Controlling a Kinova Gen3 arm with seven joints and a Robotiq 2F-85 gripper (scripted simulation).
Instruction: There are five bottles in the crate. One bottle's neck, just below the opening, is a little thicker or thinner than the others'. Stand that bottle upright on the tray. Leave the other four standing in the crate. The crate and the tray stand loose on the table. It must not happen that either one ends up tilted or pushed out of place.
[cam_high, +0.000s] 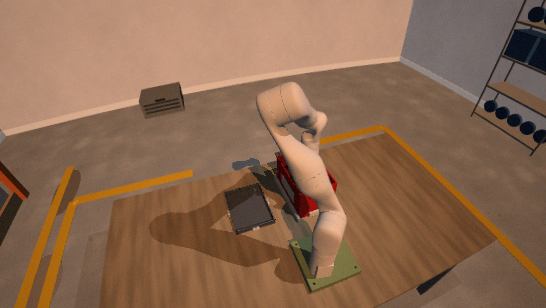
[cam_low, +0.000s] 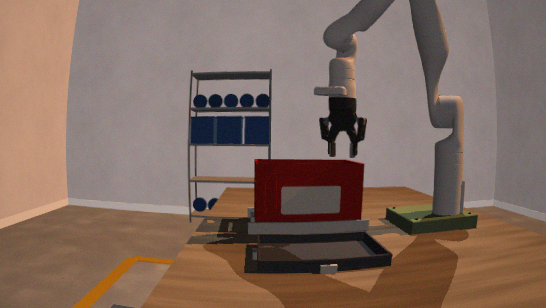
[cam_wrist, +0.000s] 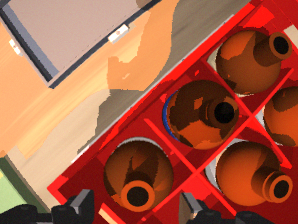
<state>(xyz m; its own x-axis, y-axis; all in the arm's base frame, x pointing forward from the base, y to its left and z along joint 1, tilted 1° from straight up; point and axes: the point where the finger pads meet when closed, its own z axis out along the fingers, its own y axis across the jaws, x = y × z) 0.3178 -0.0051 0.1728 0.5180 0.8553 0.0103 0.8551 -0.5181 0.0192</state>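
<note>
The red crate (cam_high: 306, 204) (cam_low: 308, 172) (cam_wrist: 260, 17) holds several brown bottles in separate cells. In the wrist view, one bottle (cam_wrist: 137, 170) is nearest the fingers, one bottle (cam_wrist: 187, 125) has a blue edge at its base, one bottle (cam_wrist: 240, 67) is at the upper right, one bottle (cam_wrist: 245, 172) at the lower right, and one bottle (cam_wrist: 284, 120) is cut by the right edge. I cannot tell which neck differs. My gripper (cam_low: 343, 151) (cam_wrist: 136, 205) is open and empty above the crate, fingers pointing down. The tray (cam_high: 250, 210) (cam_low: 320, 250) (cam_wrist: 90, 30) is empty.
The tray lies beside the crate on the wooden table (cam_high: 185, 200), with a gap between them. The green base plate (cam_high: 345, 270) (cam_low: 425, 222) carries the arm. Crate walls and dividers stand around the bottles. A shelf rack (cam_low: 230, 75) stands in the background.
</note>
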